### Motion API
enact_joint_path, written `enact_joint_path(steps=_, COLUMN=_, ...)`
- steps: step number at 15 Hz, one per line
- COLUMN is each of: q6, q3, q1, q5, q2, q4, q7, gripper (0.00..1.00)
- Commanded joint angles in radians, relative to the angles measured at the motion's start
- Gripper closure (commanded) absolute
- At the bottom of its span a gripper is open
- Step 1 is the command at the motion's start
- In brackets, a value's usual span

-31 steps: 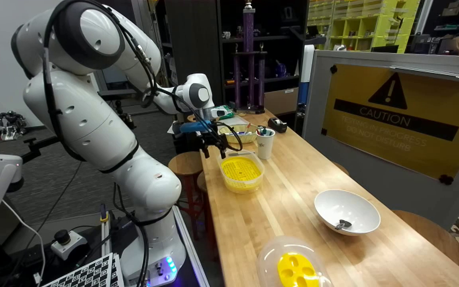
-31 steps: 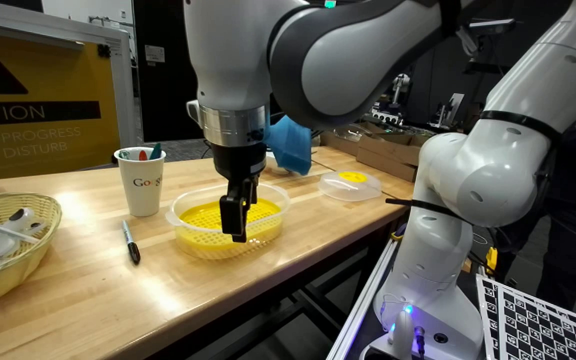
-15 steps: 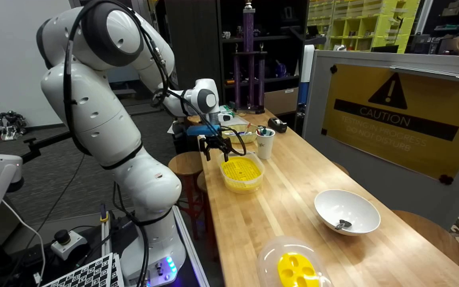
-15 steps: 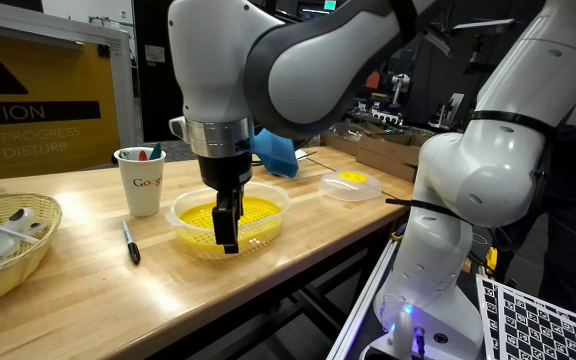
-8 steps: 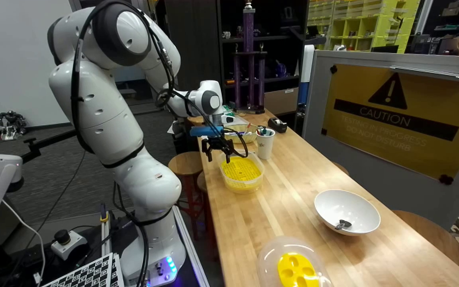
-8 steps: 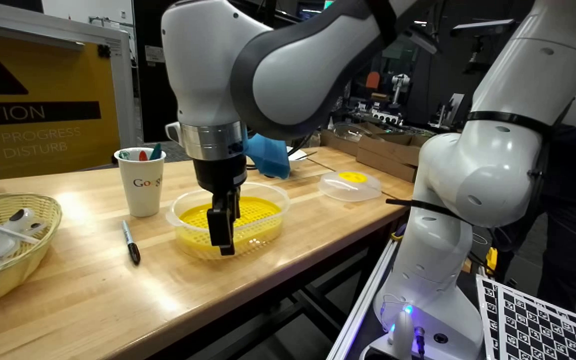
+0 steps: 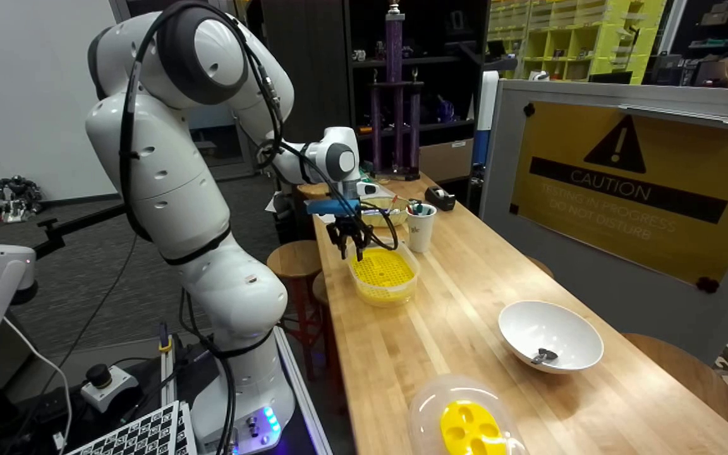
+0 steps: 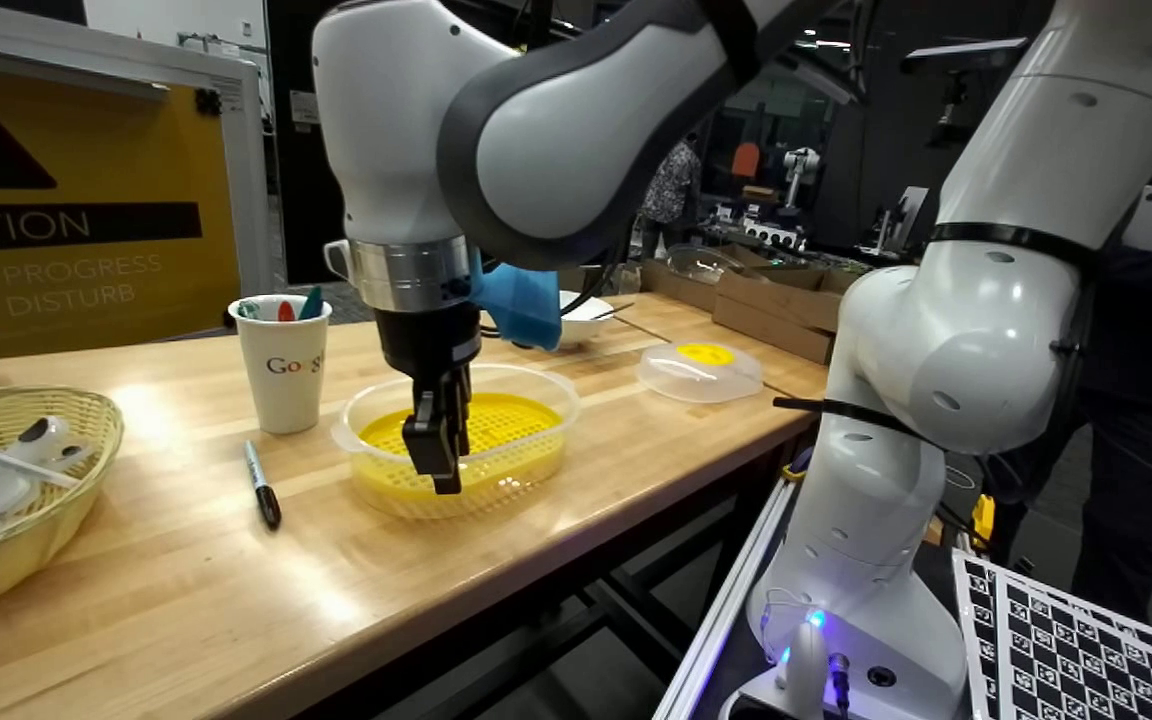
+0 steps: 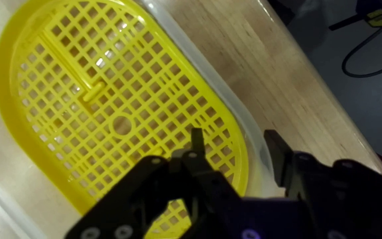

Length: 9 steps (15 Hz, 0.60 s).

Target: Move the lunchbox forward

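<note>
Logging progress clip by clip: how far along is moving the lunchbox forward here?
Looks done: reaching the lunchbox; in the wrist view the gripper appears to straddle its clear wall, one jaw over the yellow insert, the other outside.
In hand: lining up a grasp, apparently, as the jaws stand open with that wall between them.
Left: closing on the wall and moving the lunchbox forward; no grip shows yet.
</note>
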Motion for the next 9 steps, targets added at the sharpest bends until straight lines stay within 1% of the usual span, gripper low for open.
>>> enact_joint_path(steps=1, q6=0.004, q3=-0.01, q1=-0.008, q5=0.001, q2=0.009, q4=0.019, q7=-0.018, gripper=0.8)
enact_joint_path(steps=4, q6=0.007, q3=-0.012, q1=-0.011, q5=-0.003, q2=0.005, q4=0.023, q7=-0.014, gripper=0.99)
enact_joint_path(steps=6, q6=0.01, q3=-0.011, q1=-0.014, q5=-0.008, q2=0.004, q4=0.024, q7=-0.007, gripper=1.0)
enact_joint_path(steps=7, q6=0.01, q3=-0.011, q1=-0.015, q5=-0.009, q2=0.004, q4=0.023, q7=-0.006, gripper=0.98)
enact_joint_path(steps=9, q6=0.009, q3=-0.012, q1=-0.02, q5=-0.012, q2=0.007, q4=0.026, q7=-0.002, gripper=0.98)
